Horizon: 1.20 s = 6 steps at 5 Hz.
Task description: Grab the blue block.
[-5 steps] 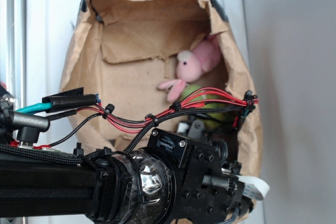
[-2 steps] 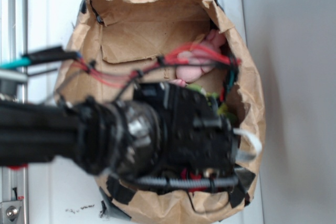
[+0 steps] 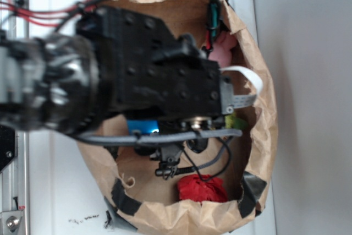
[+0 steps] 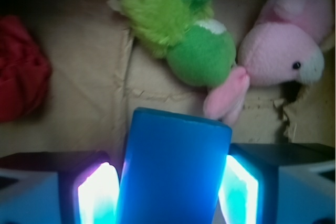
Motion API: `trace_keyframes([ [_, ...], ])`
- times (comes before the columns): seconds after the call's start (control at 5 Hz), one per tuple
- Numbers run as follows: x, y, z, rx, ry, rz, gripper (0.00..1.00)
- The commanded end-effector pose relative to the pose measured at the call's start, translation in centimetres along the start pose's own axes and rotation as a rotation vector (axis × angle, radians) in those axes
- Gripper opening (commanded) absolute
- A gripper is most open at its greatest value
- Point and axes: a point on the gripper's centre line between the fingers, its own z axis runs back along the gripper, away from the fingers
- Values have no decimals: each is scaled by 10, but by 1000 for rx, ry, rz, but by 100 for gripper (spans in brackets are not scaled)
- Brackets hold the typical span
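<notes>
Gripper [image 4: 170,192] fills the bottom of the wrist view, its two glowing translucent pads [image 4: 94,195] pressed against the left and right faces of the flat bright blue rectangular block [image 4: 173,169]; the jaws stand narrow, closed on the block with no gap showing on either side. Going left to right across that view: a red wrinkly ball [image 4: 21,72] sits at the left edge on the brown paper floor, the blue block stands at lower centre between the pads, a green plush toy [image 4: 197,51] lies above it, and a pink plush bunny [image 4: 286,59] rests at the upper right, one paw touching the green toy. In the exterior view the black arm covers most of the crumpled brown paper bag [image 3: 258,136], and only a sliver of blue shows at centre beneath it. Judging by its smooth plain faces, the block is likely stiff, light and somewhat slippery, so a squeeze across the broad flat faces, near the middle, should hold best.
</notes>
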Motion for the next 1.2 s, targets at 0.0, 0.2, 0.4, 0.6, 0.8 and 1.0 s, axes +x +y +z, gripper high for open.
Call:
trace_keyframes([
  [0.0, 2, -1, 51, 19, -146, 102, 0],
  [0.2, 6, -4, 75, 30, -141, 145, 0],
  [0.4, 6, -8, 93, 59, -144, 105, 0],
  [0.6, 2, -4, 100, 81, -204, -13, 0],
  [0.8, 1, 0, 107, 55, -233, -29, 0],
  [1.0, -1, 0, 106, 61, -235, -34, 0],
])
